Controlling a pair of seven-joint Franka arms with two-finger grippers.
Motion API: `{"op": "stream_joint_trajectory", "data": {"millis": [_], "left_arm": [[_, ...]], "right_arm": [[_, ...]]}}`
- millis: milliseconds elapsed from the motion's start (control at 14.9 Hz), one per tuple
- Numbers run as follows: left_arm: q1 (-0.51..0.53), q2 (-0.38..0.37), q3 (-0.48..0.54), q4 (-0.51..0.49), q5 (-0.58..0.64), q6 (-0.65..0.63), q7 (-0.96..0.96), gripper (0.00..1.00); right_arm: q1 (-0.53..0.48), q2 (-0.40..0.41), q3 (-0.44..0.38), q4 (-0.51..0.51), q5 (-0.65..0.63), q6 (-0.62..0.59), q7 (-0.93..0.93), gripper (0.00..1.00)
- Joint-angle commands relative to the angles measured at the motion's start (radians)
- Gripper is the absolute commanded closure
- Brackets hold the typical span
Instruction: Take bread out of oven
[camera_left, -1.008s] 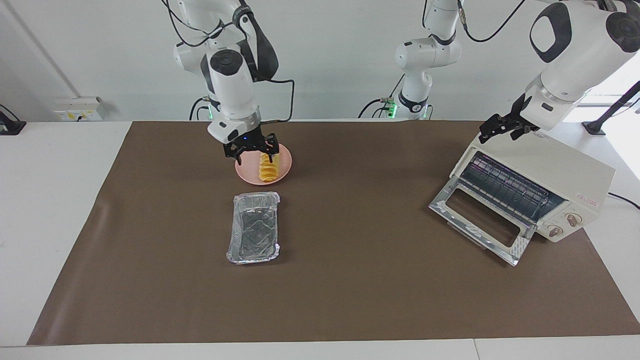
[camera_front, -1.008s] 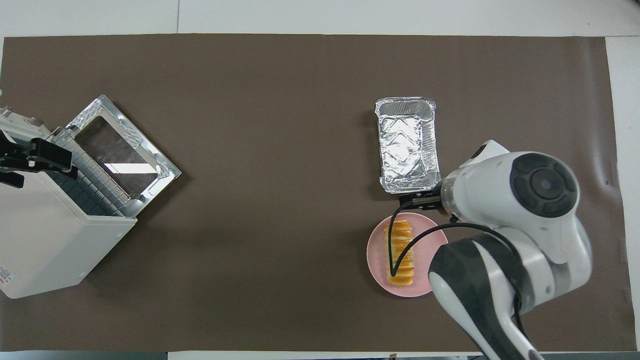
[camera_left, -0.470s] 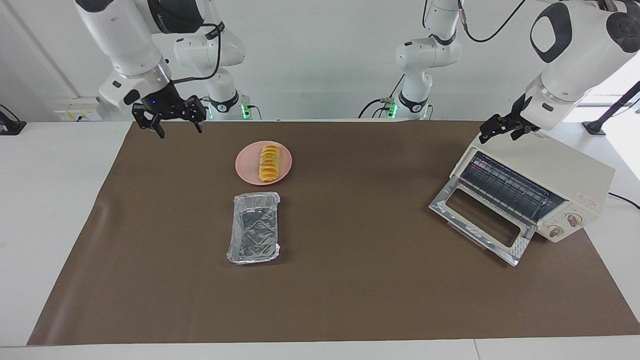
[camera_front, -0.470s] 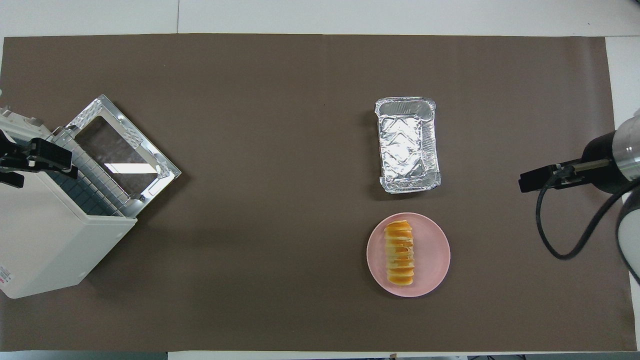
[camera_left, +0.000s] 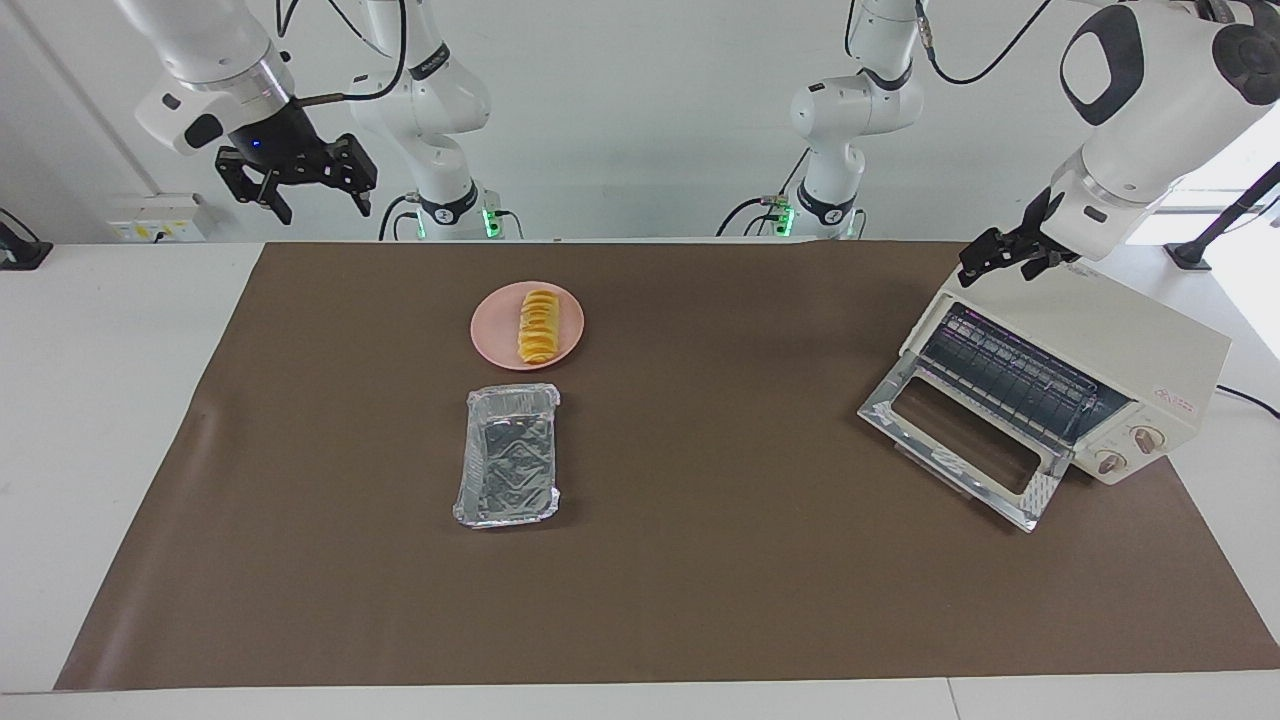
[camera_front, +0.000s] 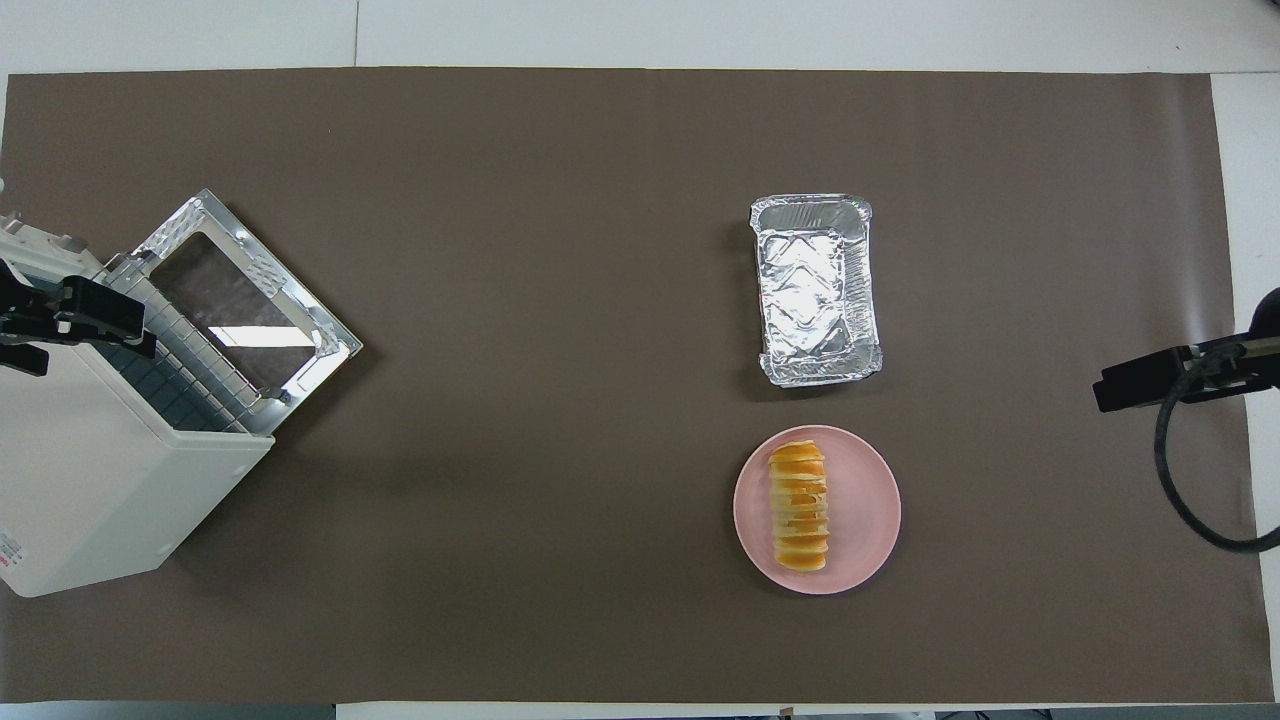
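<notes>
The bread (camera_left: 538, 327) (camera_front: 798, 507) lies on a pink plate (camera_left: 565, 340) (camera_front: 865, 510) toward the right arm's end of the table, with nothing touching it. At the left arm's end stands the cream oven (camera_left: 1100, 350) (camera_front: 90, 480), its glass door (camera_left: 955, 440) (camera_front: 245, 305) dropped open and its wire rack bare. My left gripper (camera_left: 1000, 270) (camera_front: 40, 335) hangs open just over the oven's top edge, holding nothing. My right gripper (camera_left: 320, 210) is raised high over the mat's edge at the right arm's end, open and empty.
A crinkled silver foil tray (camera_left: 507, 455) (camera_front: 815, 290) sits beside the plate, farther from the robots. A brown mat (camera_left: 700, 600) covers most of the white table.
My right gripper has left the plate with the bread, swinging away toward its own end of the table and rising. The bread stays on the plate. The left arm has not moved.
</notes>
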Motion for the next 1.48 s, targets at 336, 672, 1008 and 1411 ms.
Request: {"op": "stream_joint_trajectory", "data": {"millis": [336,672,1008,1411], "left_arm": [[0.006,-0.024,-0.006,-0.025,0.016,0.018,0.001,0.00],[0.006,-0.024,-0.006,-0.025,0.016,0.018,0.001,0.00],[0.006,-0.024,-0.006,-0.025,0.016,0.018,0.001,0.00],[0.006,-0.024,-0.006,-0.025,0.016,0.018,0.001,0.00]], "right_arm": [[-0.025,0.029,0.015,-0.071,-0.004,0.093,-0.014,0.00],[-0.014,0.029,0.015,-0.072,-0.033,0.113,-0.010,0.00],[-0.016,0.029,0.015,-0.071,-0.034,0.111,-0.007,0.00],[-0.017,0.029,0.015,-0.074,-0.034,0.107,-0.007,0.00]]}}
